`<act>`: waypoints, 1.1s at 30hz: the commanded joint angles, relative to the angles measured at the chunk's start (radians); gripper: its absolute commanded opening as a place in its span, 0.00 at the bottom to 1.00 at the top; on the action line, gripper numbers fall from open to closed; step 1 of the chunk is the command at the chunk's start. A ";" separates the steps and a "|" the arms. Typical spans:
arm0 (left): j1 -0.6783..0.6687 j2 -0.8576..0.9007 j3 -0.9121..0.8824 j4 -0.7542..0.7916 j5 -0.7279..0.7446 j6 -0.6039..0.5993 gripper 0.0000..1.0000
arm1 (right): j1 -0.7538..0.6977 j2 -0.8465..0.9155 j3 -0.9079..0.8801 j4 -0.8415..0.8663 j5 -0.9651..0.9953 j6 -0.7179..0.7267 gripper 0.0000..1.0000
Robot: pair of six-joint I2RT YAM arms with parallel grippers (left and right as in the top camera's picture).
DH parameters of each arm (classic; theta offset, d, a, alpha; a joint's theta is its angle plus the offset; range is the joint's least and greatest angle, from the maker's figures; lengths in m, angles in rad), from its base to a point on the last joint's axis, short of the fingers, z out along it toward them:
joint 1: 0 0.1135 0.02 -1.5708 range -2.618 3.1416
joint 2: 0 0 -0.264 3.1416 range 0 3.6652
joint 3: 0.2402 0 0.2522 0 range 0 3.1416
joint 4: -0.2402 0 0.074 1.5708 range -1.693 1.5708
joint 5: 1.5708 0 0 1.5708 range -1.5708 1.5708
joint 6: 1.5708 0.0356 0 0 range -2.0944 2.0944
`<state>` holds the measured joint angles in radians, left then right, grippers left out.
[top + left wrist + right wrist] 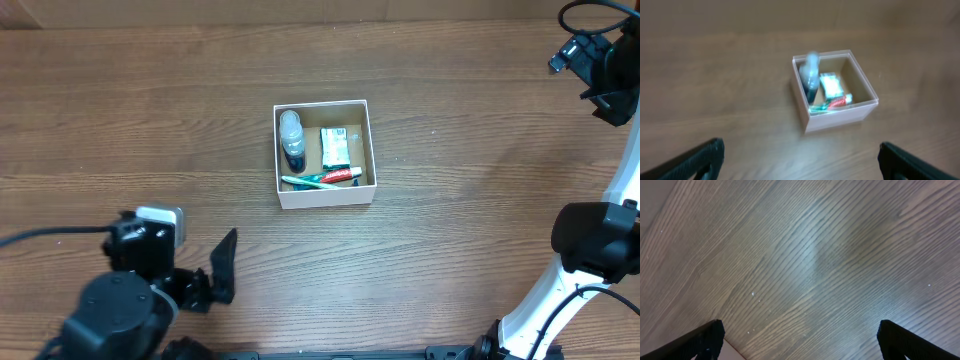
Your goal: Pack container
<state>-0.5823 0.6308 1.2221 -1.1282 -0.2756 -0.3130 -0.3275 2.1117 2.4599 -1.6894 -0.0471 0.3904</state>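
The container (325, 194), a square white-walled cardboard box with a tan inside, stands at the middle of the table. Inside lie a clear bottle with a blue base (291, 140), a small green-and-white packet (335, 145) and a red-and-white tube beside a teal toothbrush (330, 177). The left wrist view shows the box (840, 117) ahead, blurred. My left gripper (222, 268) is open and empty at the front left, well short of the box; its fingers spread wide in its own view (800, 160). My right gripper (800, 340) is open and empty over bare wood at the far right.
The right arm's base and links (590, 245) stand along the right edge, its wrist (600, 65) at the far right corner. The left arm's body (125, 300) fills the front left corner. A pale strip, the table's edge (732, 351), shows in the right wrist view.
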 commanded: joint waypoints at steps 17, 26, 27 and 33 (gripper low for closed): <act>0.000 0.053 -0.704 0.773 0.176 -0.068 1.00 | -0.001 -0.028 0.014 0.004 0.001 -0.005 1.00; 0.082 0.128 -0.831 0.944 0.127 0.035 1.00 | -0.001 -0.028 0.014 0.004 0.001 -0.005 1.00; 0.114 0.103 -0.861 0.989 0.172 0.060 1.00 | -0.001 -0.028 0.014 0.004 0.001 -0.005 1.00; 0.385 -0.142 -1.067 1.167 0.426 0.101 1.00 | -0.001 -0.028 0.014 0.004 0.001 -0.005 1.00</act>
<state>-0.2920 0.5934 0.2245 0.0181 0.0128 -0.2562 -0.3275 2.1117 2.4599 -1.6897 -0.0479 0.3885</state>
